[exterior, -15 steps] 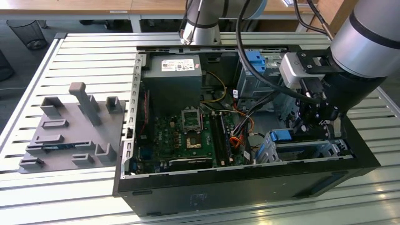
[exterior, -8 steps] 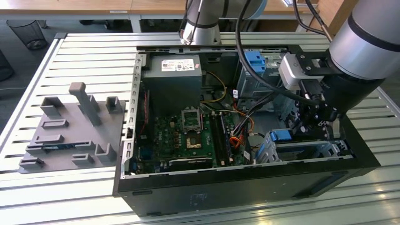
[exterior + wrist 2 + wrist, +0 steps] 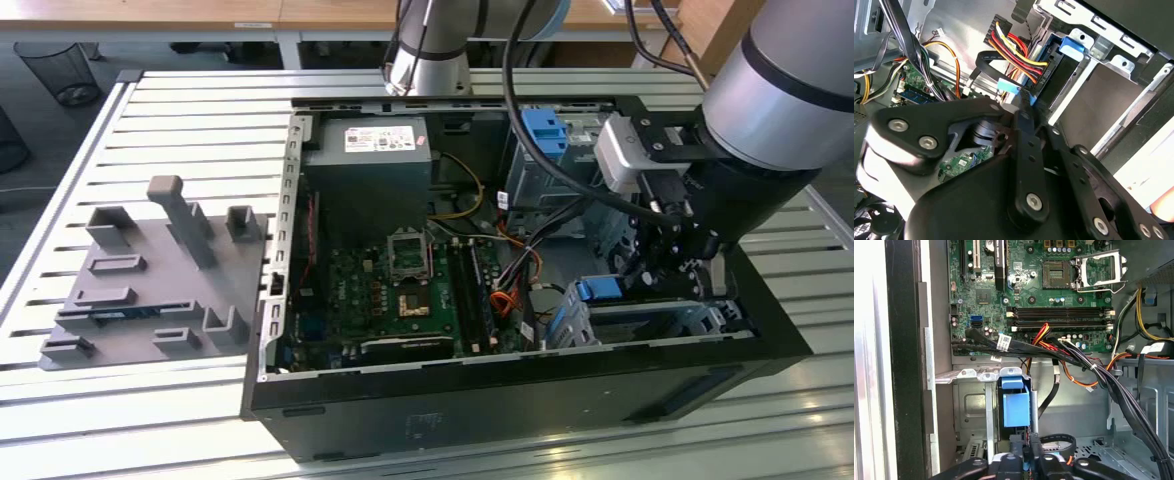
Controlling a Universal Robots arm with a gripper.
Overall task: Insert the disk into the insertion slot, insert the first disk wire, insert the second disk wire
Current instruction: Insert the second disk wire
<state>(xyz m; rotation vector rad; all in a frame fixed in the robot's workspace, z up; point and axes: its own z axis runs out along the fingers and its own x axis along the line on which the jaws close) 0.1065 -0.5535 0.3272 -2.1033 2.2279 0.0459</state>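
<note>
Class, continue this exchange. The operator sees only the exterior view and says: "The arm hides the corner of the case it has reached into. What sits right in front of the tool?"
Observer: In the first wrist view, a blue bracket stands upright in the metal cage, just beyond the tool.
Operator: Any cables near it?
Observer: A black cable hangs down beside the bracket.
Operator: What does the second wrist view add?
Observer: Red and yellow wires run to a black connector.
</note>
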